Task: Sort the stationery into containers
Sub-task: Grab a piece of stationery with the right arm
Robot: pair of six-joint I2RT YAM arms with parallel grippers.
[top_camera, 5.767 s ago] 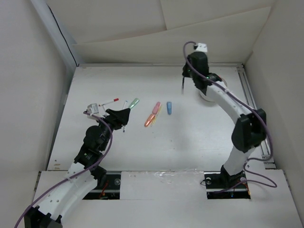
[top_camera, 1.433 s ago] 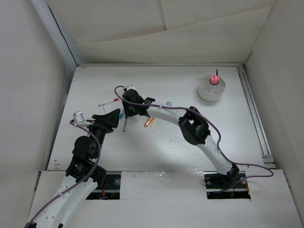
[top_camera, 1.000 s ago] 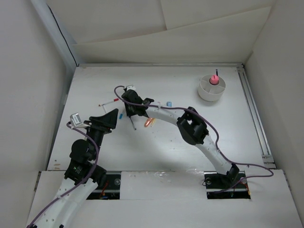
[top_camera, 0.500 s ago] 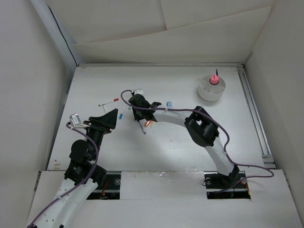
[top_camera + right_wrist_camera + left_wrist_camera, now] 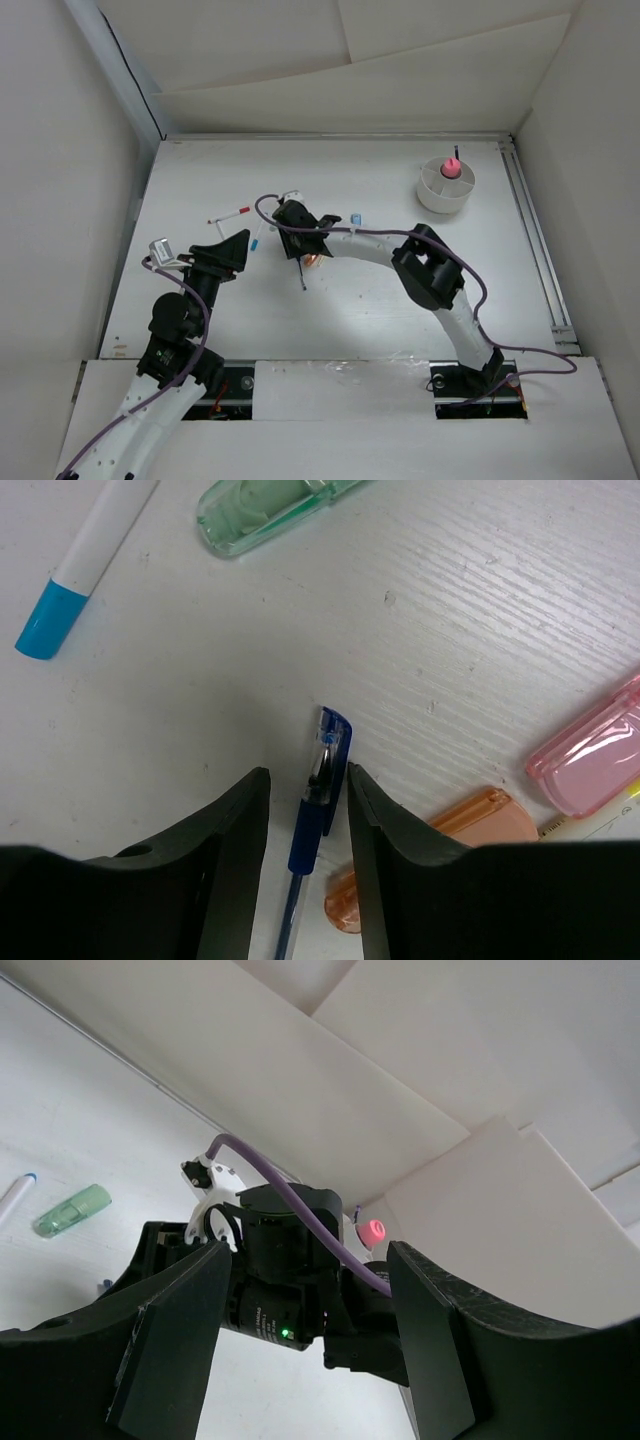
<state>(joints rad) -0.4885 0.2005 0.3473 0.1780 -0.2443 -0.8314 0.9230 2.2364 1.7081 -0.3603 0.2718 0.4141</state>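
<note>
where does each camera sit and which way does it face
Top: fixed above and behind the bases, looking down on the table; left arm and right arm both show.
Left wrist: on the left arm, looking across the table between the open left claw toward the right arm and far wall.
Right wrist: on the right arm, looking straight down; the right claw is open around a pen.
Shared: the green marker lies in both wrist views.
</note>
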